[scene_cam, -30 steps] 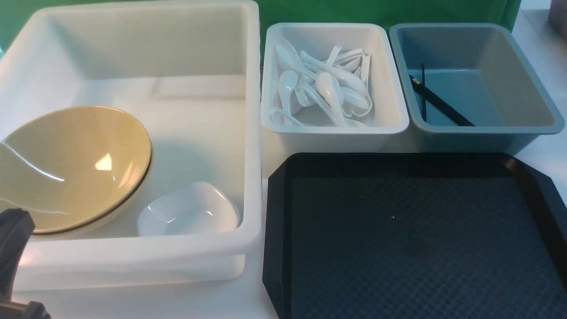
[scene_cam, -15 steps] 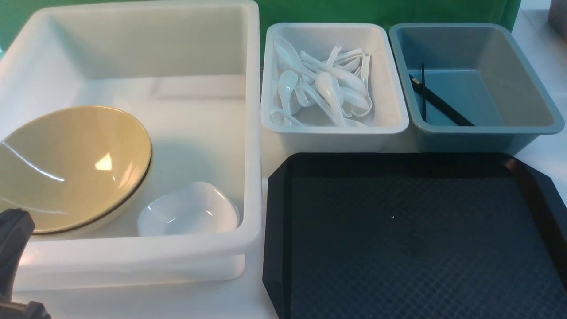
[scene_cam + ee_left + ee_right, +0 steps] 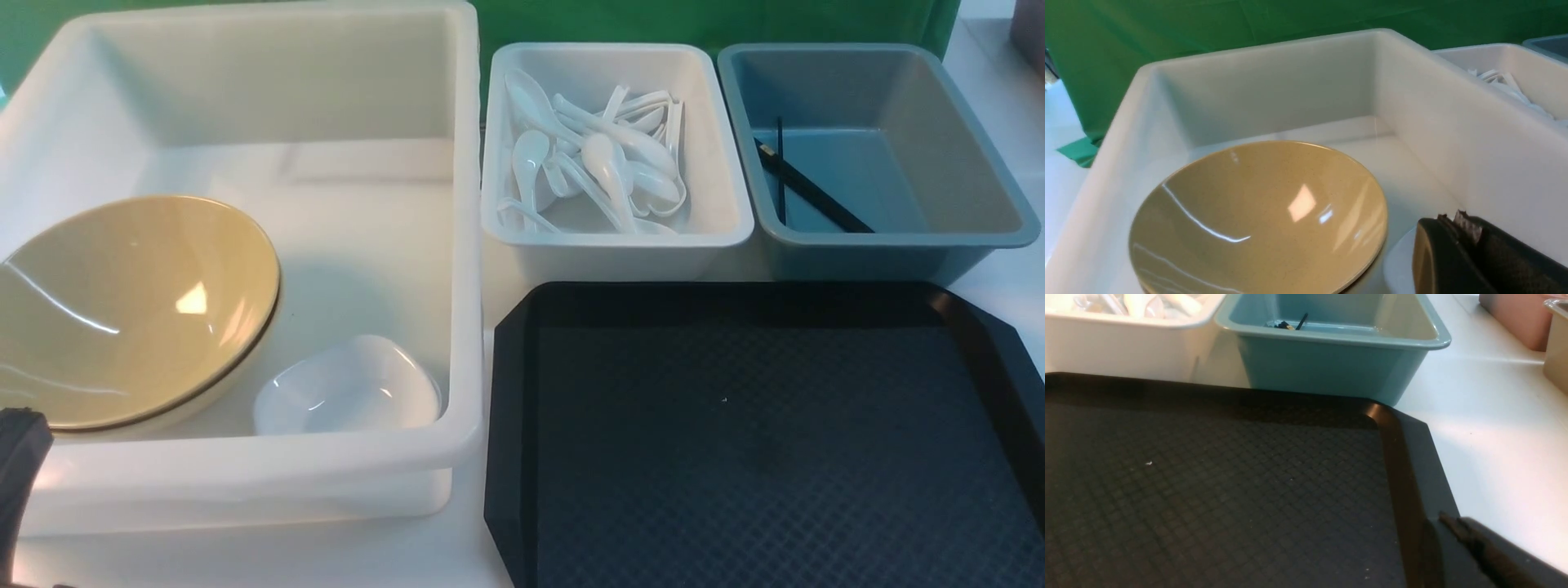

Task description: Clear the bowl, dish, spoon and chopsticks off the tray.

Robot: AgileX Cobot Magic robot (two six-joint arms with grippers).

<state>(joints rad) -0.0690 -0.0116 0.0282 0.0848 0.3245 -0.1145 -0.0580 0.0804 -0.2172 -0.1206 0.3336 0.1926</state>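
The black tray (image 3: 735,425) has nothing on it; it also shows in the right wrist view (image 3: 1208,477). The yellow-tan bowl (image 3: 122,310) leans inside the large white bin (image 3: 467,245), with the small white dish (image 3: 347,388) beside it. Several white spoons (image 3: 596,163) lie in the small white bin (image 3: 729,163). The black chopsticks (image 3: 804,192) lie in the blue-grey bin (image 3: 971,131). My left gripper (image 3: 1449,220) is shut and empty, near the bin's front, by the bowl (image 3: 1257,220) and dish (image 3: 1398,261). My right gripper (image 3: 1449,522) is slightly open and empty over the tray's right rim.
A pink container (image 3: 1515,318) and a beige one (image 3: 1557,343) stand on the white table to the right of the blue-grey bin (image 3: 1331,363). A green backdrop runs behind the bins.
In the front view my left gripper has sunk slightly lower at the bottom left corner, still by the big bin. Nothing else has moved.
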